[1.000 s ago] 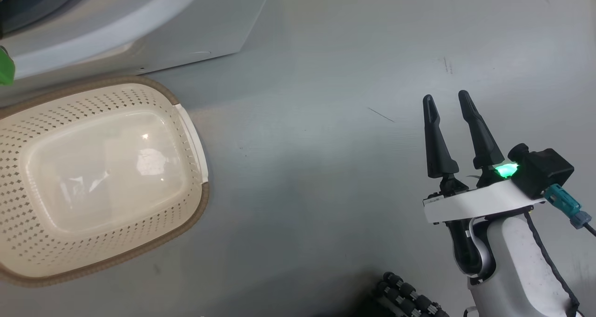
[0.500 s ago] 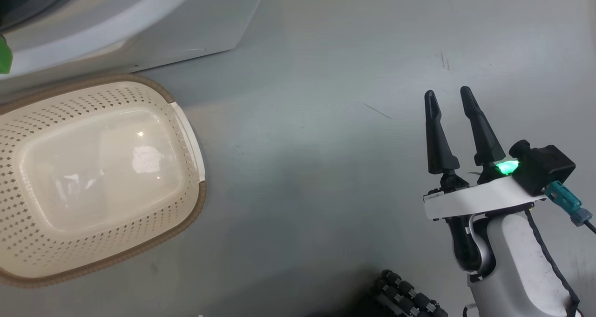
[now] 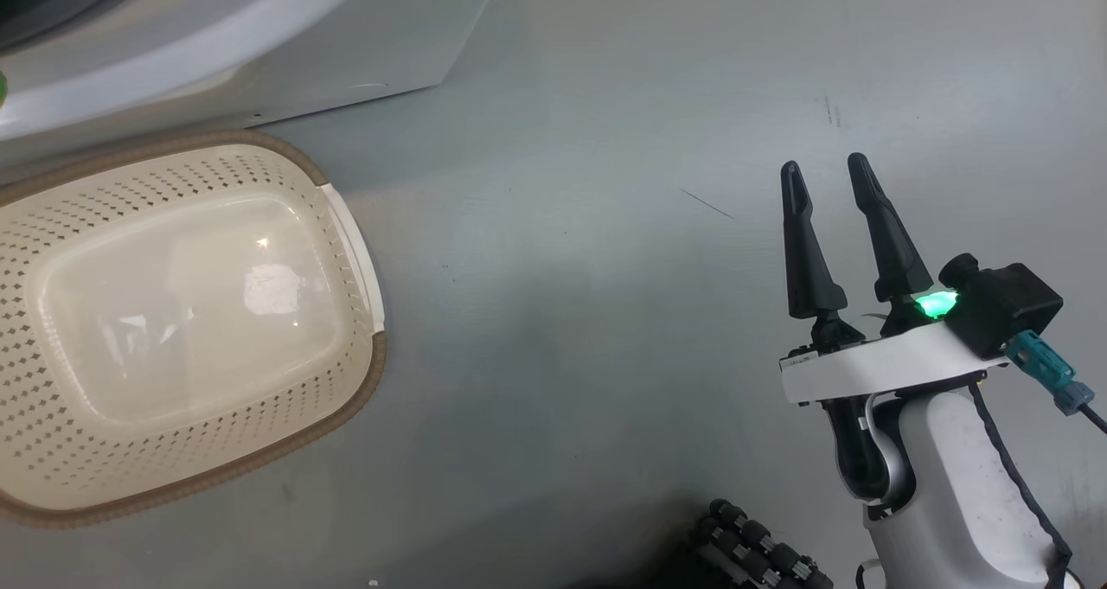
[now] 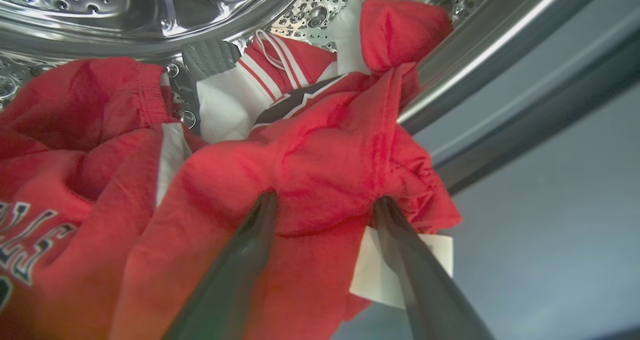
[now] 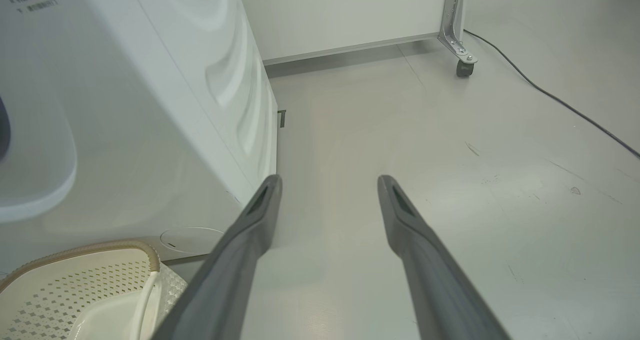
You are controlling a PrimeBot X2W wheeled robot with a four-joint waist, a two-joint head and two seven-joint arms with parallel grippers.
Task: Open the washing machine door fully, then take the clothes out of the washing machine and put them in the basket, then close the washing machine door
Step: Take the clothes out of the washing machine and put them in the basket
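Inside the steel drum of the washing machine [image 4: 150, 10] lie the clothes [image 4: 310, 150], red garments with white trim, lettering and a white tag [image 4: 372, 270]. My left gripper [image 4: 325, 200] is open, its two fingers pressed against the red fabric with a fold bulging between them. The cream basket [image 3: 363, 373] sits empty on the floor in front of the washing machine [image 3: 346, 44], and its corner shows in the right wrist view [image 5: 75, 260]. My right gripper [image 3: 824, 167] hovers open over bare floor, well right of the basket, holding nothing [image 5: 330, 180]. The washing machine door is out of view.
The machine's white side panel [image 5: 165, 105] stands close on the left of my right gripper. Grey floor stretches ahead and to the right. A caster wheel on a metal bracket [image 5: 464, 68] and a black cable [image 5: 565, 105] lie farther off. Part of my wheeled base [image 3: 761, 550] shows at the bottom.
The head view has shifted slightly. My right gripper stands a little higher in it, still open. The basket has stayed where it was.
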